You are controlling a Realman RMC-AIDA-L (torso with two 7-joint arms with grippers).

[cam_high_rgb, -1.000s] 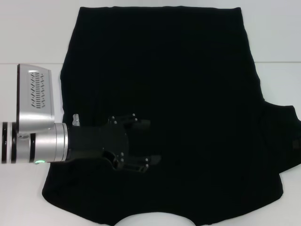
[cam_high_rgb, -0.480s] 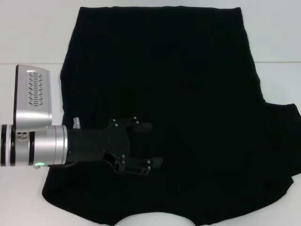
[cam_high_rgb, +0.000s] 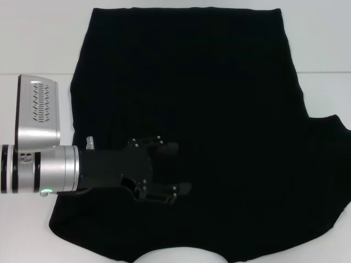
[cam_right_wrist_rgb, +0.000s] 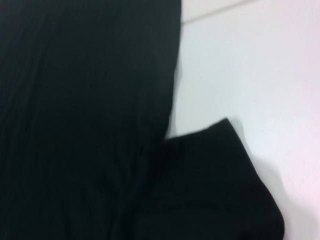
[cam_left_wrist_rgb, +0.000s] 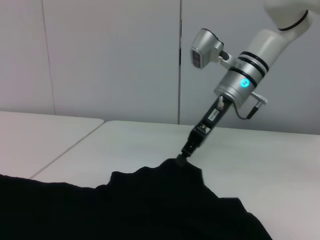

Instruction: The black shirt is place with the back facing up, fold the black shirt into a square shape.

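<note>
Black fabric: we record the black shirt (cam_high_rgb: 197,109) spread flat on the white worktop (cam_high_rgb: 33,38), plain side up, covering most of it. We list the left hand (cam_high_rgb: 176,167) over the shirt's left near part, its two fingers parted and gripping nothing. We note the right hand (cam_left_wrist_rgb: 181,156) in the left wrist view, at the shirt's right sleeve; the cloth rises to a peak at its tip, and its fingers appear pinched on the black shirt. In the right wrist view we enter the sleeve and the shirt's body edge on bare worktop.
</note>
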